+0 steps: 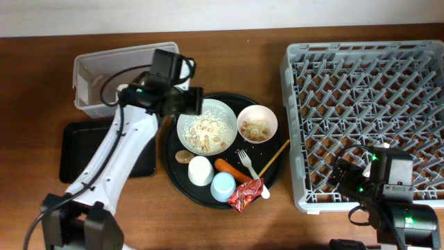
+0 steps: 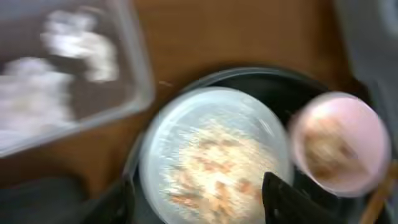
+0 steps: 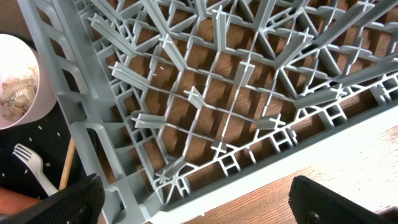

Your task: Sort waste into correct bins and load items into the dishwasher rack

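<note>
Left pincer hangs empty with its jaws apart over the plate, midway between the worktop's left and right edges. Plate looks stiff, slick and breakable, with loose crumbs on it: pinch its rim and keep it level.

No legible text, label, brand, number or sign in any view, red foil wrapper near the tabletop's front edge too small and crinkled to read, left wrist view blurred

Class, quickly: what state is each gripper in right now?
Left gripper: open, empty, above the plate-bowl.
Right gripper: open, empty, above the dishwasher rack.
</note>
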